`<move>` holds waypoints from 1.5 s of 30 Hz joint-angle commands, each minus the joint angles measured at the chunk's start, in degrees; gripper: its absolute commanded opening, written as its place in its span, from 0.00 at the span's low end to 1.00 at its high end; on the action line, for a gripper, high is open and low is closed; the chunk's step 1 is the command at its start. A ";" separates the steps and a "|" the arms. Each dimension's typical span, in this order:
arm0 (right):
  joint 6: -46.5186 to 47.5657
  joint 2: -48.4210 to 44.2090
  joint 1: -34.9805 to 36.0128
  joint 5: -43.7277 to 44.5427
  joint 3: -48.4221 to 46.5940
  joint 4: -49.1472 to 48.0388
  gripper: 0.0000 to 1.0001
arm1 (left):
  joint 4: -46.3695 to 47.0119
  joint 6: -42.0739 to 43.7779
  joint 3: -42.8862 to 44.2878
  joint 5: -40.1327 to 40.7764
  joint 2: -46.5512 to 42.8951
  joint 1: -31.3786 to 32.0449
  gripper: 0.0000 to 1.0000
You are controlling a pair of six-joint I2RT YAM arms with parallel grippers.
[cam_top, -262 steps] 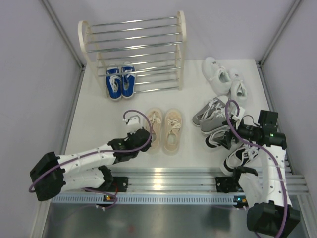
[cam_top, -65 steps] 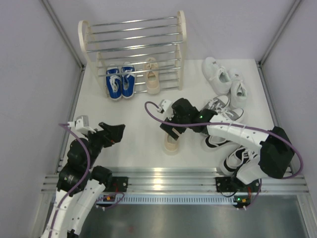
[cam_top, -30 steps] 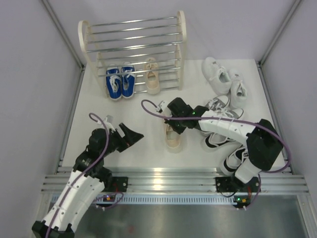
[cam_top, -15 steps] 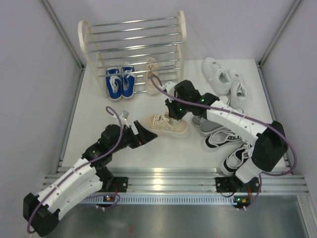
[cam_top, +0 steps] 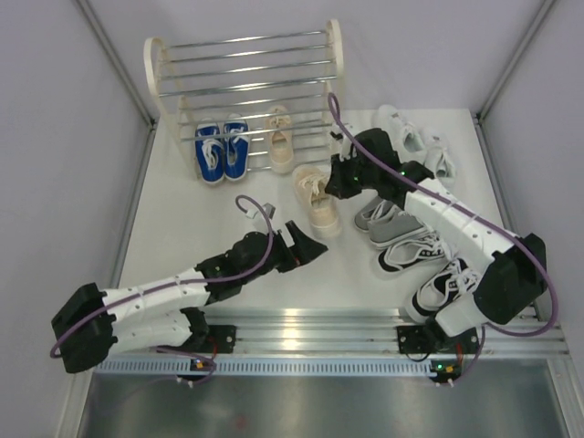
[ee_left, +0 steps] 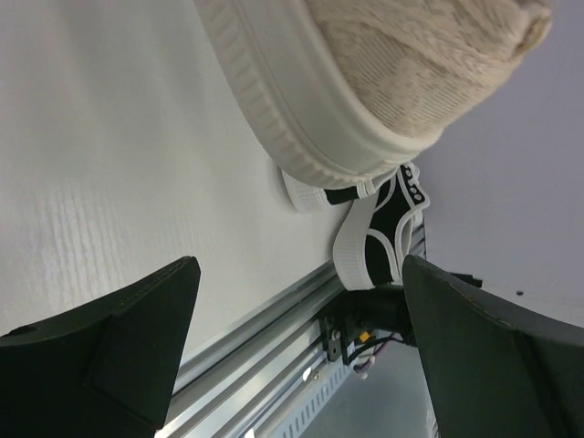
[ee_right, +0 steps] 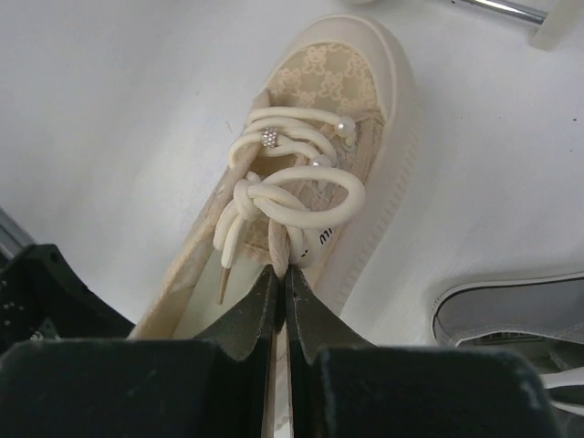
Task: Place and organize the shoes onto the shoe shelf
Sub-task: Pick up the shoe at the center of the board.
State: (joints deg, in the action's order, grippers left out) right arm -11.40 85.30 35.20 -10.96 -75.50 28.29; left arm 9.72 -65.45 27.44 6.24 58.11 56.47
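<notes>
The shoe shelf (cam_top: 245, 91) stands at the back, with the blue shoes (cam_top: 222, 151) and one beige shoe (cam_top: 281, 140) on its bottom tier. My right gripper (cam_top: 336, 185) (ee_right: 283, 269) is shut on the side rim of the other beige shoe (cam_top: 317, 203) (ee_right: 338, 91), whose toe points toward the shelf. My left gripper (cam_top: 308, 245) (ee_left: 301, 301) is open just in front of that shoe's heel, holding nothing; the shoe's sole (ee_left: 365, 100) fills the top of the left wrist view. Grey shoes (cam_top: 388, 222), black-and-white shoes (cam_top: 429, 274) and white shoes (cam_top: 429, 151) lie on the right.
Grey walls close in both sides of the white table (cam_top: 182, 228). A metal rail (cam_top: 310, 328) runs along the near edge. A black-and-white shoe (ee_left: 383, 219) lies close to the rail. A grey shoe (ee_right: 511, 310) sits right of the held shoe.
My right gripper has carried the beige shoe up the table toward the shelf, turning its toe to the shelf. My left arm has stretched right to the shoe's heel, its jaws much wider.
</notes>
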 commanded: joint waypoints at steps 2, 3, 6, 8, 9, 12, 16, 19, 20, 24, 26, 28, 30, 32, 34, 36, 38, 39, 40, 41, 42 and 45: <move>-8.81 -2.59 -3.82 -5.29 -0.17 -7.46 0.00 | 12.24 -3.19 2.44 6.59 4.11 1.01 0.98; -9.34 -2.50 -4.08 -5.73 -0.08 -7.55 0.00 | 13.39 -2.76 2.53 8.16 4.55 1.10 0.98; -10.57 -2.50 -4.17 -6.44 0.36 -7.99 0.00 | 16.64 -0.04 3.23 9.58 5.87 1.19 0.98; -11.63 -2.85 -4.18 -6.35 1.23 -8.52 0.00 | 17.09 2.25 5.25 9.76 6.49 1.19 0.98; -11.98 -2.86 -4.26 -6.27 1.50 -8.87 0.00 | 17.09 3.04 6.04 9.32 7.19 1.19 0.98; -13.30 -2.59 -4.79 -6.62 1.94 -9.31 0.00 | 17.00 3.84 8.41 6.25 9.47 1.19 0.98; -14.88 -1.89 -5.58 -6.97 1.68 -9.49 0.00 | 17.09 2.00 8.77 6.06 12.11 2.50 0.98; -15.32 -1.71 -5.85 -7.32 2.11 -9.66 0.00 | 17.00 1.90 10.17 7.82 14.22 4.00 0.98; -15.32 -1.89 -5.85 -7.49 2.29 -10.01 0.00 | 16.74 2.17 10.61 9.21 15.45 4.26 0.98; -15.23 -2.42 -5.85 -7.15 2.99 -10.28 0.00 | 8.85 3.75 14.30 15.18 17.74 5.93 0.98; -15.32 -2.77 -5.93 -7.06 3.70 -10.80 0.00 | 8.92 4.98 14.75 16.78 18.44 6.90 0.98; -15.67 -2.86 -5.93 -7.23 4.13 -11.06 0.00 | 8.92 7.77 15.79 19.33 18.97 7.43 0.98; -16.02 -2.77 -5.93 -7.49 4.57 -11.50 0.00 | 8.92 9.98 16.68 23.88 19.76 9.00 0.98; -16.99 -2.77 -6.02 -8.20 4.93 -11.86 0.00 | 9.01 13.76 18.08 27.76 20.99 10.15 0.98; -18.21 -2.94 -6.46 -9.60 5.37 -12.65 0.00 | 9.01 14.56 18.35 30.92 21.87 11.38 0.98; -18.75 -3.12 -6.90 -9.96 5.54 -12.91 0.00 | 9.09 13.86 17.82 31.55 22.84 11.65 0.98; -19.36 -3.64 -7.51 -10.39 6.16 -13.17 0.00 | 9.09 12.63 16.33 33.13 23.19 12.08 0.98; -19.71 -3.73 -7.86 -10.48 6.51 -13.35 0.00 | 9.01 12.45 15.20 33.92 23.02 12.96 0.98; -19.80 -4.08 -8.21 -10.48 6.86 -13.70 0.00 | 9.01 11.93 14.75 34.62 22.93 13.40 0.98; -19.98 -4.17 -8.39 -10.48 7.04 -13.88 0.00 | 9.01 11.75 14.22 36.02 22.41 14.19 0.98; -20.07 -4.17 -8.39 -10.48 7.21 -13.97 0.00 | 9.09 11.75 13.87 36.73 22.23 14.54 0.98; -20.24 -4.17 -8.48 -10.13 7.65 -14.23 0.00 | 9.01 12.71 13.17 39.63 21.26 15.95 0.98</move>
State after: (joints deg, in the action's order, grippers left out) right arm -29.89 84.88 27.20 -19.00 -67.11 19.29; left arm 16.45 -53.89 41.39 40.14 81.25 71.13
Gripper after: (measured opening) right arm 0.018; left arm 0.982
